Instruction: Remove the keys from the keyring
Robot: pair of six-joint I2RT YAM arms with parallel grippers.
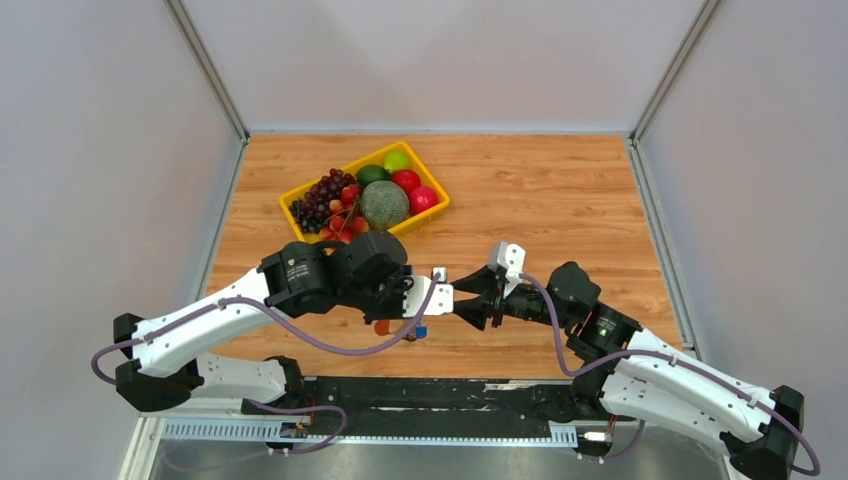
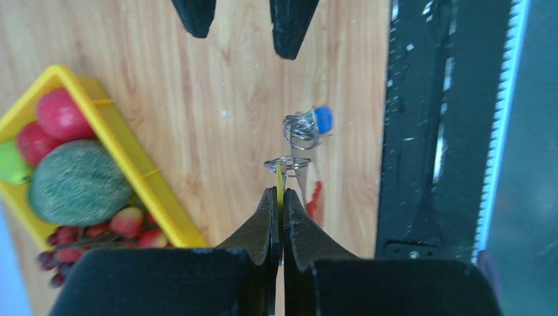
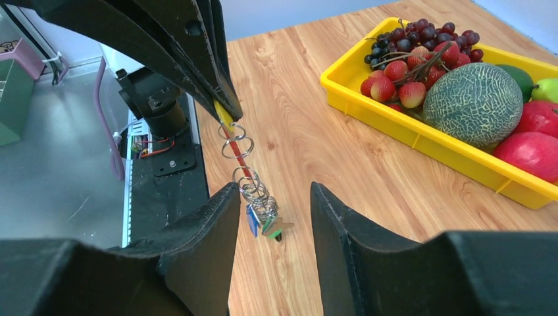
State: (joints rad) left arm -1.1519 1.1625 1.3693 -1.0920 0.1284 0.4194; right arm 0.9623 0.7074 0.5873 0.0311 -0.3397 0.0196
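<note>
My left gripper (image 2: 281,197) is shut on a thin yellow key (image 2: 279,178), seen edge-on between its pads. From that key the keyring (image 2: 299,131), a string of silvery wire rings, hangs over the table. A blue key (image 2: 322,118) sits at its far end and the red tag (image 2: 314,197) hangs beside it. In the right wrist view the keyring (image 3: 253,187) dangles from the yellow key (image 3: 224,113), ending in a blue key (image 3: 252,218) and a green key (image 3: 273,227). My right gripper (image 3: 273,191) stands open short of this lower end, and the blue key is beyond its fingertips.
A yellow tray (image 1: 290,200) of grapes, strawberries, a melon and other fruit stands at the back left of the wooden table. The black mounting rail (image 1: 450,395) runs along the near edge, just below the two grippers.
</note>
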